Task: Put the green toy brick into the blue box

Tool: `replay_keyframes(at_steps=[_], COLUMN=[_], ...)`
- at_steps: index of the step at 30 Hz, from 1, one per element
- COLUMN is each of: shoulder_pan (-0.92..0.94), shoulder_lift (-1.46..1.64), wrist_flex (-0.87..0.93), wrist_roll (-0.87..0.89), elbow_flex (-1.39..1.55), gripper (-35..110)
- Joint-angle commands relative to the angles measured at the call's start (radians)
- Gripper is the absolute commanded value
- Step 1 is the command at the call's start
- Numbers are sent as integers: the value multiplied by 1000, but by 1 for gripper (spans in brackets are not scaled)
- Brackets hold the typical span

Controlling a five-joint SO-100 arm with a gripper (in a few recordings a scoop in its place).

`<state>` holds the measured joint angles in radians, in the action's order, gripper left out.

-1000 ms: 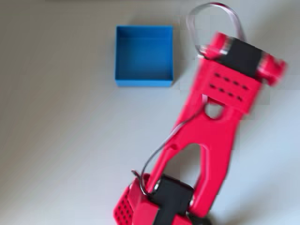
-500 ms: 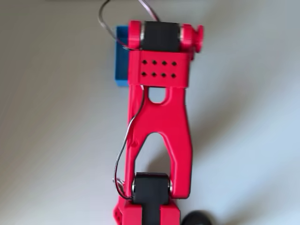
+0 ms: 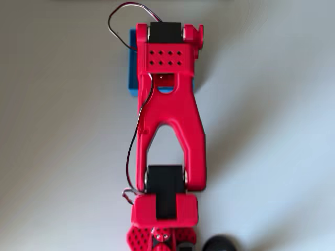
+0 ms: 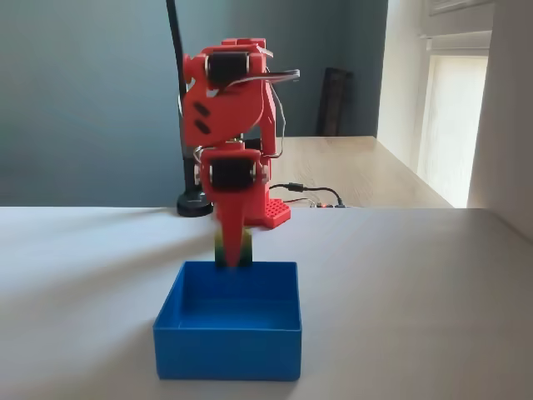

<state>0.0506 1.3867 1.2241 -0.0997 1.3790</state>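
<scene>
Surface: a plain pale grey table (image 4: 416,317), smooth and matte.
Near, centre in the fixed view: the blue box (image 4: 229,332), square and open-topped, sits flat on it.
Far: the red arm base (image 4: 268,212) stands behind the box.
Far left: a round black stand foot (image 4: 195,205) rests beside that base.
</scene>
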Motion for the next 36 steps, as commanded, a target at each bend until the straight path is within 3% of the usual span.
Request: replay_keyframes(at_steps=[1, 7, 13, 18, 25, 36], shoulder_pan=[20, 18, 23, 21, 18, 11], shoulder_lift=[-20, -63, -63, -60, -49, 31], wrist_flex=[-14, -34, -32, -31, 9, 63], wrist_roll=[-20, -18, -26, -40, -44, -83], elbow_flex=[-77, -83, -74, -74, -81, -225], gripper=[4, 5, 18, 15, 0, 0])
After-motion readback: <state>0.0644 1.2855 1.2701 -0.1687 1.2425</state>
